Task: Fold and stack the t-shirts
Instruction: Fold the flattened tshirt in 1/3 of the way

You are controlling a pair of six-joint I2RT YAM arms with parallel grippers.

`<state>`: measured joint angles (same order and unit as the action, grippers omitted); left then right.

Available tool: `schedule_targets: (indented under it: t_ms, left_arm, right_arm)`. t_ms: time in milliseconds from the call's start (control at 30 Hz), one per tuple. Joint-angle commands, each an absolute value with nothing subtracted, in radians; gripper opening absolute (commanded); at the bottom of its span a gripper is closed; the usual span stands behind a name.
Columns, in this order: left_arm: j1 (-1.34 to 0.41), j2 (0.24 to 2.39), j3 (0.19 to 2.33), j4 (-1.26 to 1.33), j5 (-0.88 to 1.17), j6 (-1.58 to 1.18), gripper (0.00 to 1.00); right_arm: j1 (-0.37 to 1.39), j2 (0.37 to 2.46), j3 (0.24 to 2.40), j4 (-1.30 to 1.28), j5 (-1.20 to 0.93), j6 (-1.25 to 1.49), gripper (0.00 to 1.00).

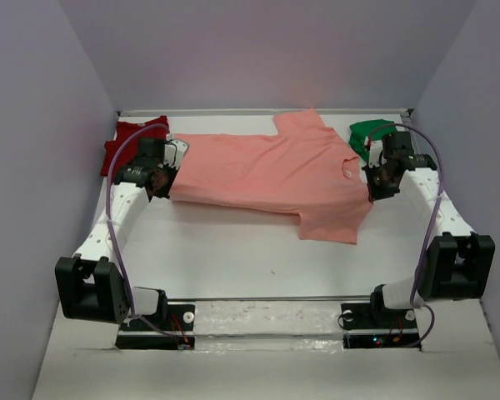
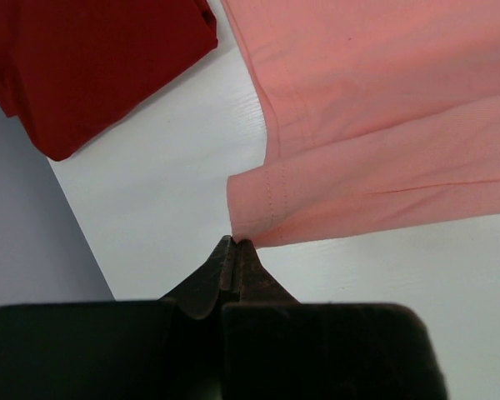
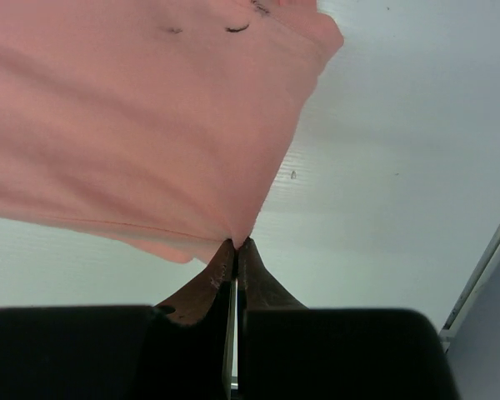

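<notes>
my left jaws are clamped on a hem corner of the salmon-pink shirt [image 1: 275, 171], my right jaws on its opposite edge; it stretches between them. i should move both ends together, evenly taut, so the fold lands straight on the worktop [image 1: 233, 258].

The white worktop [image 1: 233, 258] carries a salmon-pink t-shirt [image 1: 275, 171] spread sideways across its far half, with the hem end to the left, the collar end to the right, and one sleeve pointing toward the back wall. A dark red t-shirt [image 1: 123, 143] lies in the far left corner. A bright green t-shirt [image 1: 365, 133] lies in the far right corner, near the pink collar end.
</notes>
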<state>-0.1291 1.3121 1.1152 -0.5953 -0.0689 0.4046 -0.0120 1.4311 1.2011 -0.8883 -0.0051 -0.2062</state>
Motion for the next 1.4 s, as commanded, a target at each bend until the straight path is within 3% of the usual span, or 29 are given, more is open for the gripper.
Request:
schedule_targets:
  t_ms: [0,800,1367]
  left_arm:
    - [-0.129,1.269,1.141,-0.581,-0.126,0.399,0.0]
    - [-0.163,1.371,1.141,-0.443,-0.232,0.36,0.0]
    - [-0.242,1.572,1.167,-0.325,-0.364,0.368,0.0]
  right_arm:
    - [-0.015,1.431,1.252,-0.908,0.04,-0.222,0.0]
    - [-0.015,1.704,1.511,-0.81,0.005,-0.225,0.0]
    - [-0.015,1.93,1.635,-0.782,-0.025,-0.252,0.0]
